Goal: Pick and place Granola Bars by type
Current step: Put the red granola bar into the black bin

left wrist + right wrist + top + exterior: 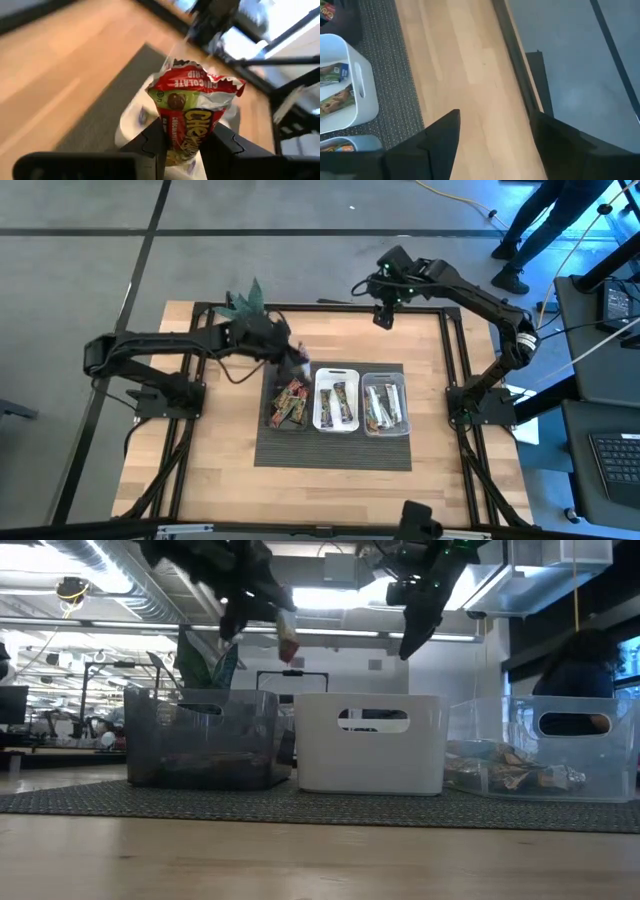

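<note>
My left gripper (297, 358) hovers over the far end of the black tray (271, 408), shut on a red-and-green wrapped granola bar (192, 95). That bar also shows in the low view as a small bar (288, 642) high above the trays. More bars lie in the black tray, the white tray (322, 402) and the clear tray (403, 408). My right gripper (383, 318) is open and holds nothing; it hangs in the air near the table's far edge, beyond the trays. My left gripper pinches the granola bar between its two fingers (152, 142) at one end of the wrapper (186, 137). The rest of the bar and its crimped free end (200, 75) stick out past the fingertips. The bar is lifted clear of the table and the trays.
The three trays stand side by side on a dark mat (335, 452) in the middle of the wooden table (220, 470). A green plant-like thing (245, 302) sits at the far left. A person (540, 230) stands on the floor beyond the far right corner.
</note>
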